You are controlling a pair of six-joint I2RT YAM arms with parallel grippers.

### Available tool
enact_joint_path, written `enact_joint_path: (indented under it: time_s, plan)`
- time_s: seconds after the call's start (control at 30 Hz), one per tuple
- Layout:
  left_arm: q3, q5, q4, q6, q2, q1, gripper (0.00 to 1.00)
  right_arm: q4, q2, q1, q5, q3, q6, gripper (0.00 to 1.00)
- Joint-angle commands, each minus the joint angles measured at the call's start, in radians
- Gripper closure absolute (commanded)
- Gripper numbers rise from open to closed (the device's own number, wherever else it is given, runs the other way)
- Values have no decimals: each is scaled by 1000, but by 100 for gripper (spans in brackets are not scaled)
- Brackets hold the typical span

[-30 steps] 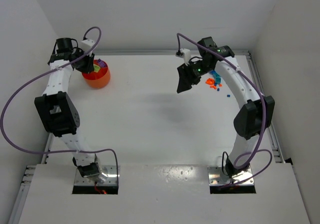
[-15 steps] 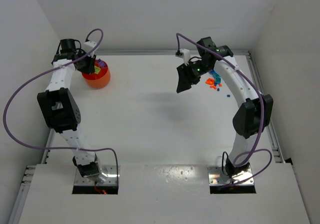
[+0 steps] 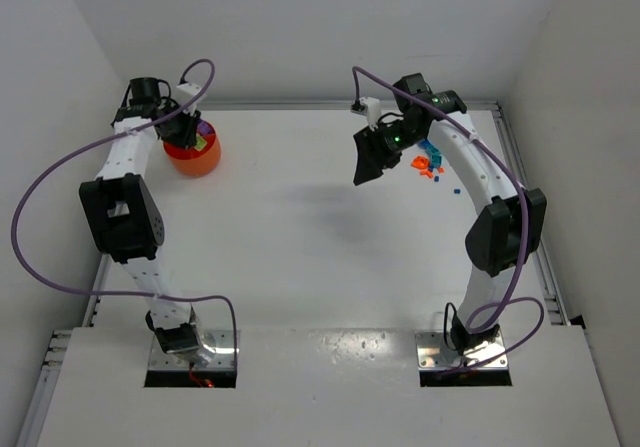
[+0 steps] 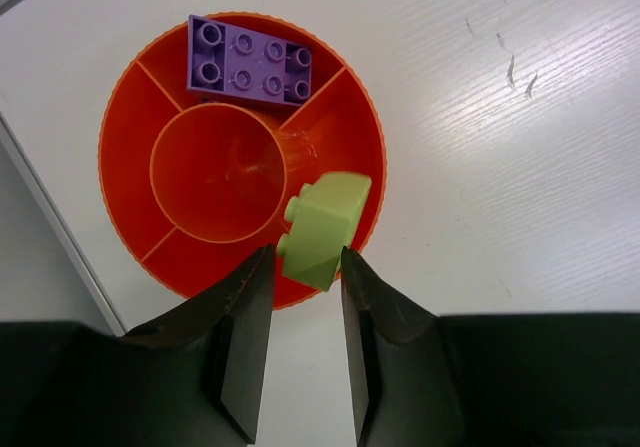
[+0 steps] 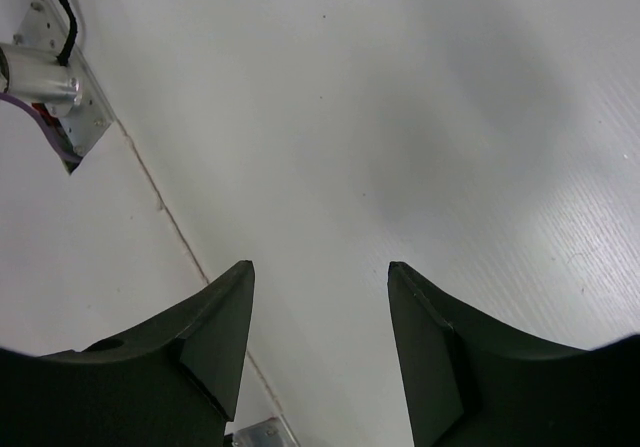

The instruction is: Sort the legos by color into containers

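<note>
The orange bowl, a round container split into compartments, sits at the table's back left. A purple lego lies in its far compartment. My left gripper hangs right over the bowl's near rim. Its jaws are parted, and a yellow-green lego sits tilted and loose between the tips, over a rim compartment. More legos, orange and blue, lie in a small heap at the back right. My right gripper hovers left of that heap, open and empty.
One small blue brick lies apart, just in front of the heap. White walls close in the table at the back and both sides. A metal rail runs along the right edge. A bracket with cables shows in the right wrist view.
My left gripper has shifted slightly right and down over the bowl, and its jaws have widened around the green lego. The right arm has stayed put.
</note>
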Motion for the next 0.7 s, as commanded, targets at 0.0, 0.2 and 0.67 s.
enact_joint_path:
  time_s: [0.0, 0.2, 0.67]
  plan:
    - [39, -10, 27, -11, 13, -4, 62, 3, 0, -5, 9, 38, 6, 43]
    - [48, 4, 27, -22, 1, -4, 36, 12, 0, -5, 36, 38, 25, 43]
    - [-25, 252, 297, -535, -353, -18, 0, 259, 11, -97, 518, 32, 141, 41]
